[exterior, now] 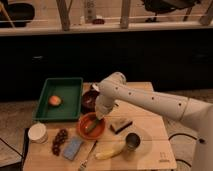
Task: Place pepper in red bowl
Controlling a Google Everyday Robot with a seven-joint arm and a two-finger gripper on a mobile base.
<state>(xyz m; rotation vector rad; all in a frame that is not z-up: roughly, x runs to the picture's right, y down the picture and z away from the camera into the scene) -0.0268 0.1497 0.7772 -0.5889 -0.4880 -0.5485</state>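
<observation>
The red bowl sits on the wooden table left of the middle. The dull green pepper lies inside it. My gripper hangs at the end of the white arm, just above the bowl's right rim and right over the pepper's upper end. The arm's wrist hides the gripper's upper part.
A small dark maroon bowl stands behind the red bowl. A green tray holding an orange fruit is at the back left. A white cup, grapes, a blue sponge, a fork, a banana, a metal cup and a dark block lie along the front.
</observation>
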